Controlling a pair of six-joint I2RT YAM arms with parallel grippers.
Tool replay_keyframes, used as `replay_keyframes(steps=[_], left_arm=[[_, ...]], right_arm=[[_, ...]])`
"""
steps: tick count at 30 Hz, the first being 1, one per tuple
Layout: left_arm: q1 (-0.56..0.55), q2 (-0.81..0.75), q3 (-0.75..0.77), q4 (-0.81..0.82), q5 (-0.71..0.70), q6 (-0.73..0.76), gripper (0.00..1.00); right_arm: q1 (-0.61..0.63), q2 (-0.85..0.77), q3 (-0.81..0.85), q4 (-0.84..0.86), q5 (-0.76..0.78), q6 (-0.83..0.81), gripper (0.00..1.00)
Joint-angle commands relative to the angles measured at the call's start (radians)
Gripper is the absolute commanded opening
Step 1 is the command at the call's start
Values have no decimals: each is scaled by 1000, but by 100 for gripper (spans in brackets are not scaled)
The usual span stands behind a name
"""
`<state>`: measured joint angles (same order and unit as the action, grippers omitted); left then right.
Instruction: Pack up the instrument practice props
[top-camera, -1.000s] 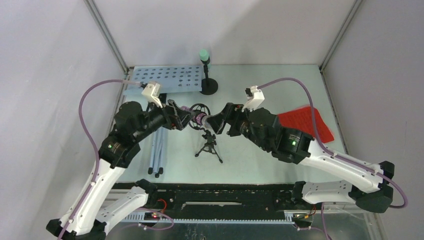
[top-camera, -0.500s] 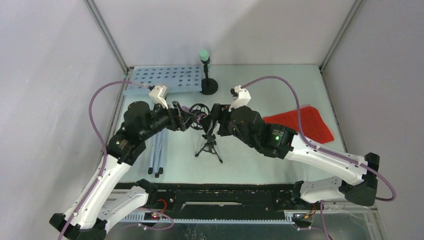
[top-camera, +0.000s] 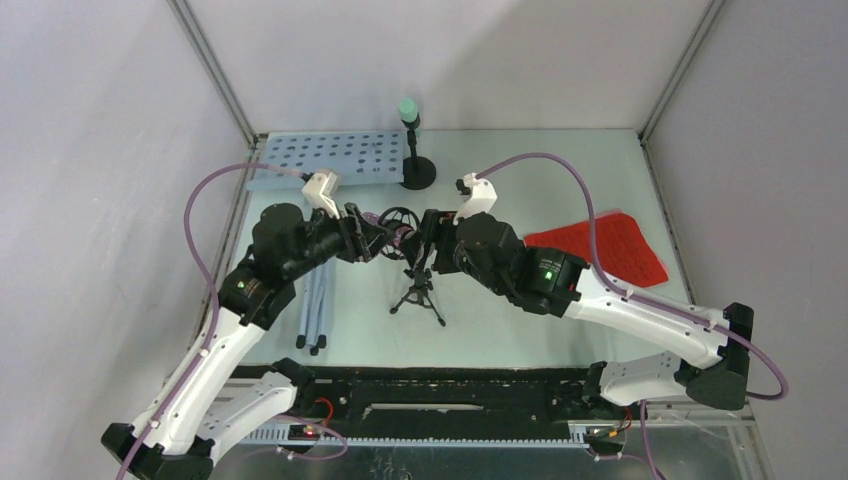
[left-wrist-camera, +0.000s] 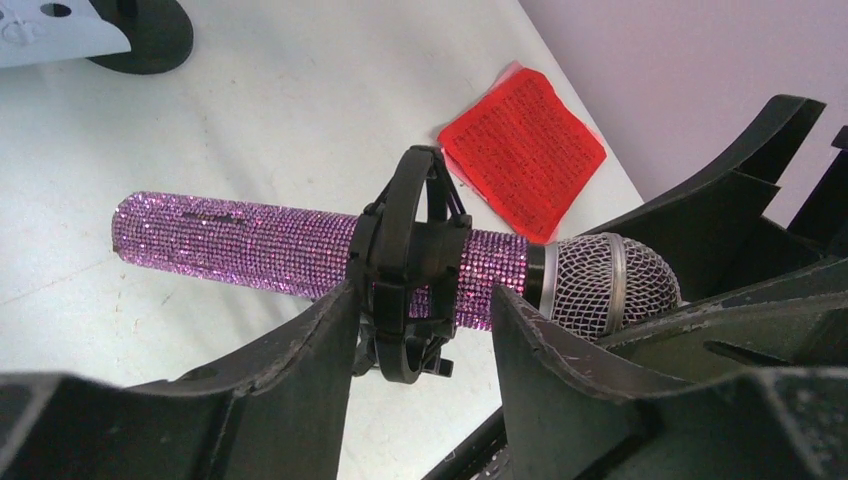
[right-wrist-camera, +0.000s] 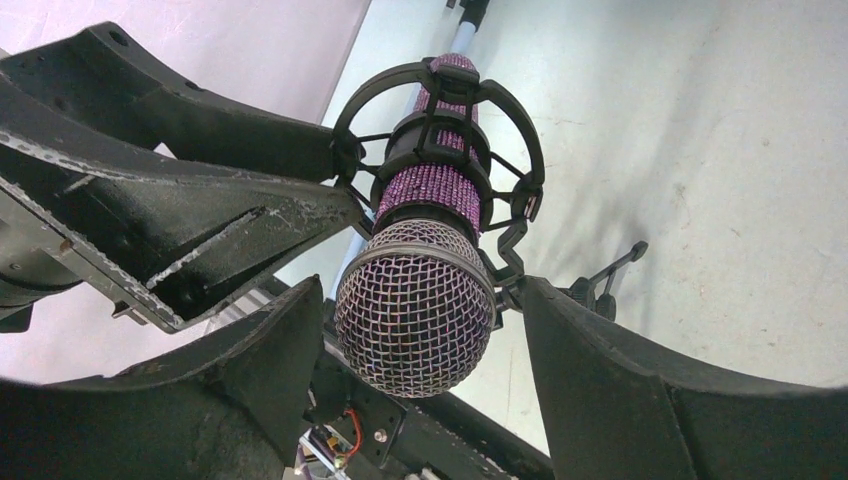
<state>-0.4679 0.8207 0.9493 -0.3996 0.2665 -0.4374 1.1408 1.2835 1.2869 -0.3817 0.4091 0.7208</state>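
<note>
Two grippers: both meet at one microphone, middle of the top view.
left gripper (left-wrist-camera: 422, 295): jaws spread either side of the black ring mount (left-wrist-camera: 400, 230). One finger looks to touch the ring, and a gap shows at the other.
right gripper (right-wrist-camera: 420, 288): jaws spread wide and flank the mesh head, with a gap on each side.
glittery purple microphone (left-wrist-camera: 250, 240): its long axis lies level and runs left to right across the top view. The mesh head points right, toward the right gripper, and the handle end points left. The body is covered in small purple stones, and the round silver mesh head shows purple through it. It sits clamped through the ring mount, raised off the table (top-camera: 520, 310).
small black tripod (top-camera: 418, 295): stands under the ring mount with its legs splayed.
mint microphone (top-camera: 407, 108): upright with its head up, on the black round-base stand (top-camera: 418, 175) at upper centre.
pale blue perforated music desk (top-camera: 335, 155): one, flat, at upper left.
blue-grey tripod (top-camera: 315, 300): one, folded, lying at lower left with its tubes running top to bottom.
red score sheets (top-camera: 610, 245): flat, at centre right; the number of sheets cannot be told.
count: two microphones, two black mounts.
</note>
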Motion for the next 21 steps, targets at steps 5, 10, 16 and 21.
replay_keyframes(steps=[5, 10, 16, 21], left_arm=[[8, 12, -25, 82, 10, -11, 45], [8, 10, -33, 85, 14, -12, 34], [9, 8, -44, 91, 14, -12, 23], [11, 8, -47, 93, 14, -11, 15]], right_arm=[[9, 3, 38, 6, 4, 1, 75], [7, 7, 38, 6, 1, 2, 76], [3, 14, 37, 14, -3, 1, 84], [-7, 18, 37, 31, -19, -1, 79]])
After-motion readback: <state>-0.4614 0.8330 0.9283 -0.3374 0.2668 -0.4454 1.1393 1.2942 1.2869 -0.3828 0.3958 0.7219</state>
